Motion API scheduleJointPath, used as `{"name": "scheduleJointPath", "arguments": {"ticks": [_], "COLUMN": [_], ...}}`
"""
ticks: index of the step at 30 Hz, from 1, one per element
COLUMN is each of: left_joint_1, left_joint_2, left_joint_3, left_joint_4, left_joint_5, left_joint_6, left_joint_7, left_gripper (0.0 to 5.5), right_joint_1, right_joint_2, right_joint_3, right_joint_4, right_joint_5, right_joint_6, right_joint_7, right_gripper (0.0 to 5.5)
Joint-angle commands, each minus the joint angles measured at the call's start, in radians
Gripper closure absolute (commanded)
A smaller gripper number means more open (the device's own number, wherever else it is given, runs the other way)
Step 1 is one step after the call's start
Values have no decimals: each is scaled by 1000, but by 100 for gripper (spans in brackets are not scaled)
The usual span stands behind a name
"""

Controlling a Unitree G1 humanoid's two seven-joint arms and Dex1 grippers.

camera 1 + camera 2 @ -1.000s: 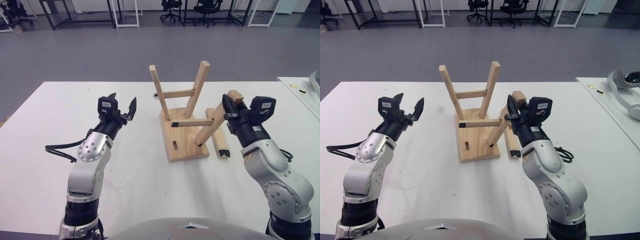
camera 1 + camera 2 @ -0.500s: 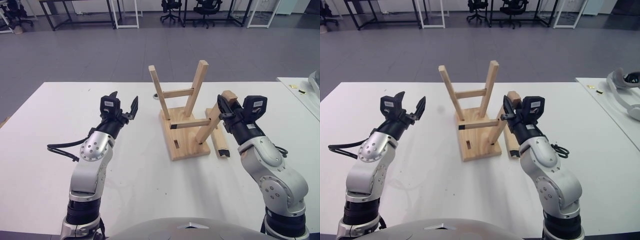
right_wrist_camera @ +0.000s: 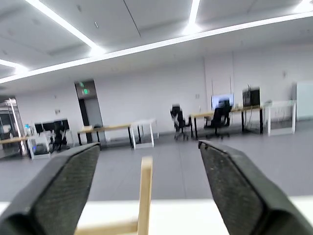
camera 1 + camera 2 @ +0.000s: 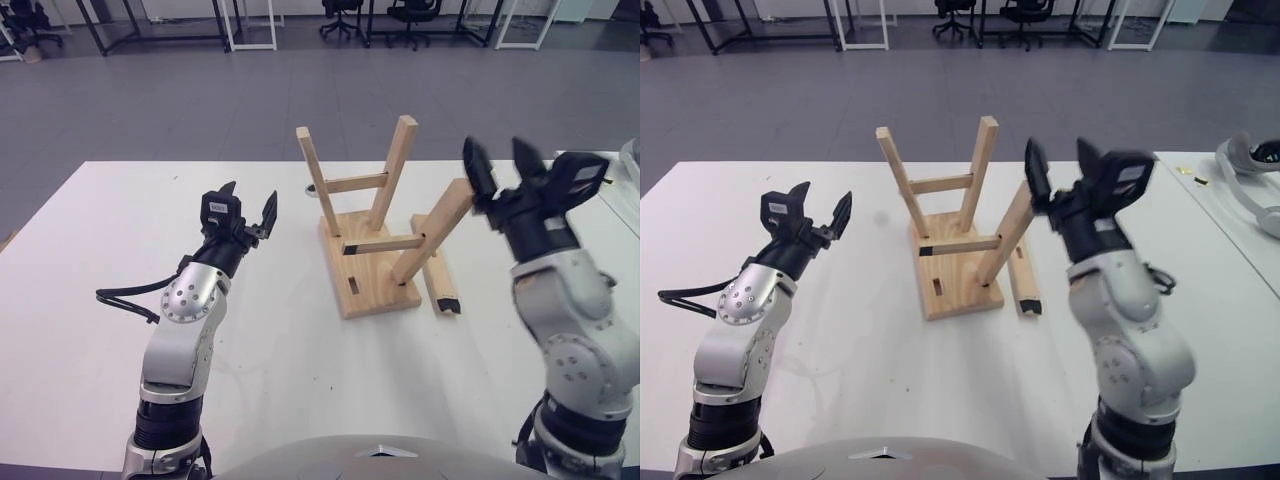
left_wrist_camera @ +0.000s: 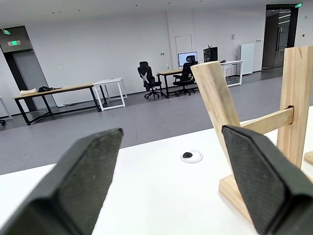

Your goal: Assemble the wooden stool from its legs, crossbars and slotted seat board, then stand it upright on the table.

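Note:
The stool lies upside down mid-table, its slotted seat board [image 4: 352, 295] flat on the white surface. Two legs [image 4: 396, 172] stand up at the back, joined by a crossbar [image 4: 356, 185]. A third leg [image 4: 432, 232] leans in its slot at the front right, with a second crossbar [image 4: 383, 244] running to it. One loose leg [image 4: 440, 284] lies on the table beside the board. My right gripper [image 4: 496, 160] hangs open in the air, above and right of the leaning leg's top, its pads [image 3: 58, 191] wide apart. My left gripper [image 4: 248, 205] is open left of the stool, holding nothing.
A round cable grommet [image 5: 191, 156] sits in the table behind the stool. A black cable [image 4: 120, 297] loops from my left arm. A second white table [image 4: 1230, 215] with a headset stands to the right. Bare tabletop stretches left and in front of the stool.
My right gripper, which was around the top of the leaning leg, has come off it and risen up and to the right, fingers spread. The leg stays in its slot. The left arm barely moved.

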Motion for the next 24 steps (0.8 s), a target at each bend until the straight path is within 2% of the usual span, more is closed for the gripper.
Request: {"name": "scheduleJointPath", "arguments": {"ticks": [1,5,9,17,20,24], "left_joint_1": [-12,-41,-58,-54,-54,-52], "left_joint_2": [-7,-6,-5,0,0,-1], "left_joint_3": [-17,-28,-39,-70,-76,-81], "left_joint_4": [32,70,95,98,98,98], "left_joint_5": [28,43,53,76,85,92], "left_joint_6": [-30,-59,-76,-82,-83,-83], "left_joint_7": [3,-8,-18,-28,-33,-35], "left_gripper": [176,176,176,176,176,176], "right_joint_1": [-158,-2,181,278,305,299], "right_joint_2": [-75,-37,-15,-18,-2,9], "right_joint_3": [-110,-79,71,221,230,211], "right_joint_4": [152,348,458,496,493,482], "right_joint_5": [20,-27,-73,-199,-248,-268], "right_joint_6": [42,152,195,234,251,259], "right_joint_7": [-33,-42,80,151,133,144], "right_gripper": [95,90,90,90,90,153]}}
